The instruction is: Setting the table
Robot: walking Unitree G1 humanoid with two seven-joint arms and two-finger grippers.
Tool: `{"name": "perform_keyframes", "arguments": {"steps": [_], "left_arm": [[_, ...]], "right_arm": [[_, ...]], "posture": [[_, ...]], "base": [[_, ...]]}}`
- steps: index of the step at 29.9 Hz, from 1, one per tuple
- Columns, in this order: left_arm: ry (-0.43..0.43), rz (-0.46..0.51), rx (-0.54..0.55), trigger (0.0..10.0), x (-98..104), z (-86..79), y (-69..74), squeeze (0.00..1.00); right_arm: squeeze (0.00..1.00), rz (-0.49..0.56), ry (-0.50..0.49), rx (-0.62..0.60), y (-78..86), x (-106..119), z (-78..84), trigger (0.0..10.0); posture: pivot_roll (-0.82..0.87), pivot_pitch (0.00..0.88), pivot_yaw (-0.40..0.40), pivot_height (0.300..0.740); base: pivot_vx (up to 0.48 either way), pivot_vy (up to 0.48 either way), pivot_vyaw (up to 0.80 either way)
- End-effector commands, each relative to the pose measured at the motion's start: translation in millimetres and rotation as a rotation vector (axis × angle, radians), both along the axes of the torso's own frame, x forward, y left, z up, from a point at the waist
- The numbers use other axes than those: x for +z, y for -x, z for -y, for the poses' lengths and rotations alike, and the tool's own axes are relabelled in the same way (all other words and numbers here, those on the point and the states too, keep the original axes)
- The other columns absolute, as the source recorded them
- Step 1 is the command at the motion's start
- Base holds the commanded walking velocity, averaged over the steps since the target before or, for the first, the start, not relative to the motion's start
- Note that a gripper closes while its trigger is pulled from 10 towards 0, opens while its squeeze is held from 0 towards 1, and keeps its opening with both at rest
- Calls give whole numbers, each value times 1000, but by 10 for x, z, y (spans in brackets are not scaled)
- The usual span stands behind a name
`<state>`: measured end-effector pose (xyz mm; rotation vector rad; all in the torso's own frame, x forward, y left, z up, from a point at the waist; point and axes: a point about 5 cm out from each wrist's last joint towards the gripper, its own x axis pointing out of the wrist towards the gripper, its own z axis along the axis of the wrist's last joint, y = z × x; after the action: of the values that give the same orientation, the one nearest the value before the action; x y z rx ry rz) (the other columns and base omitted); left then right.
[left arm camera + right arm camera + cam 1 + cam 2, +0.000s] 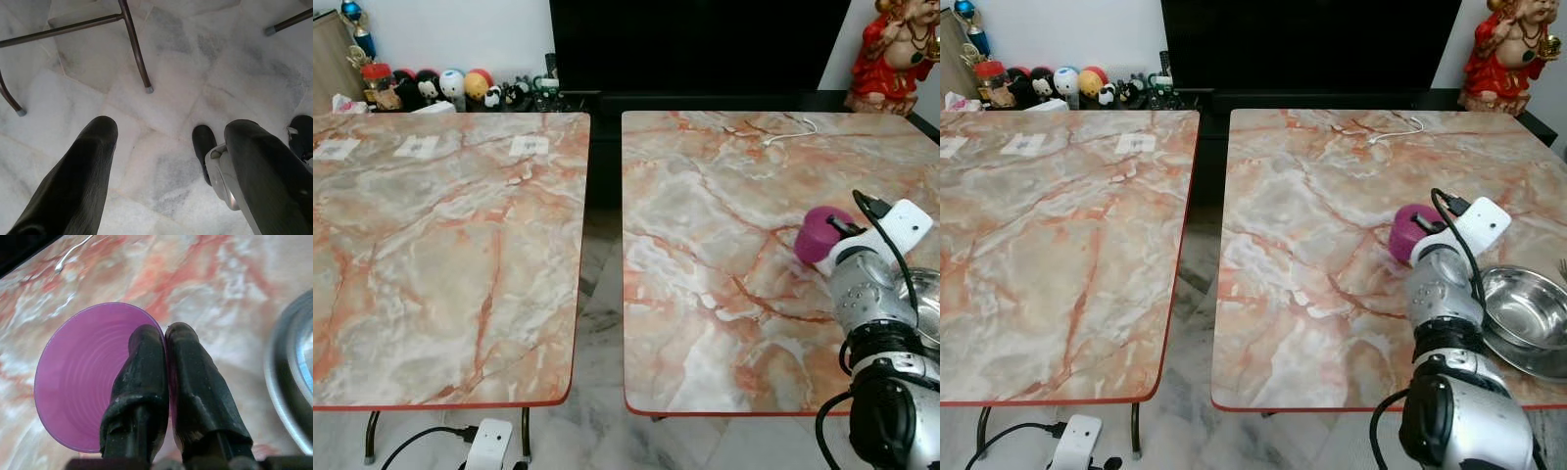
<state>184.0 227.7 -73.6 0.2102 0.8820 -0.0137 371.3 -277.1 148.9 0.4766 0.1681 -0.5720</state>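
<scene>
Two fingers clamped on cup rim.
I see the right gripper [165, 340] pinching the purple plastic cup [80, 377] wall, one finger inside, over the right marble-patterned table [1312, 284], beside the steel bowl [1526, 308]. Left gripper [168, 132] hangs spread above floor.

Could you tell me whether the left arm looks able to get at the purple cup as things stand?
Probably not: the left gripper hangs open over the floor by the left table's legs, while the purple cup sits far across the right table, already pinched at its rim by the right gripper.
</scene>
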Motion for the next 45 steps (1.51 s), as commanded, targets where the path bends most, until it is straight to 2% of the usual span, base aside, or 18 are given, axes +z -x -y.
{"name": "perform_keyframes", "arguments": {"steps": [1,4,11,24,35,36,37,38,42,44,45], "left_arm": [[0,-6,-2,10000,-4,10,-2,0],[1,-4,-4,10000,-3,25,-11,0],[4,-4,-7,10000,-4,32,-12,0],[-6,-22,5,10000,-15,-77,68,0],[-7,-25,4,10000,-19,-69,70,0],[-7,-24,4,10000,-19,-64,68,0],[-6,-24,4,10000,-19,-62,68,0],[-6,-25,3,10000,-20,-59,68,0],[-6,-25,3,10000,-23,-49,67,0],[-6,-25,3,10000,-23,-49,67,0],[-7,-26,4,10000,-24,-50,69,0]], "right_arm": [[0,20,-11,-36,-7,62,57,10000],[0,17,-21,-55,10,47,99,10000],[0,10,-56,-41,13,-14,73,10000],[0,-8,-90,-42,24,-91,50,10000],[0,-15,-95,-45,29,-113,42,10000],[78,-13,-97,-45,28,-112,41,10000],[78,-12,-98,-45,28,-112,41,10000],[722,-12,-98,-44,27,-112,40,10000],[667,-13,-96,-45,27,-112,40,10000],[569,-14,-94,-44,26,-111,39,10000],[251,-14,-92,-44,24,-109,39,10000]], "posture": [[57,24,-16,740],[56,25,-17,740],[55,24,-16,740],[57,24,-16,740],[61,27,-15,740],[62,27,-15,740],[62,27,-15,740],[62,27,-15,740],[62,27,-15,740],[62,27,-15,740],[62,27,-15,740]], "base": [[0,0,0],[0,0,0],[0,0,0],[0,0,0],[0,0,0],[0,0,0],[0,0,0],[0,0,0],[0,0,0],[0,0,0],[0,0,0]]}}
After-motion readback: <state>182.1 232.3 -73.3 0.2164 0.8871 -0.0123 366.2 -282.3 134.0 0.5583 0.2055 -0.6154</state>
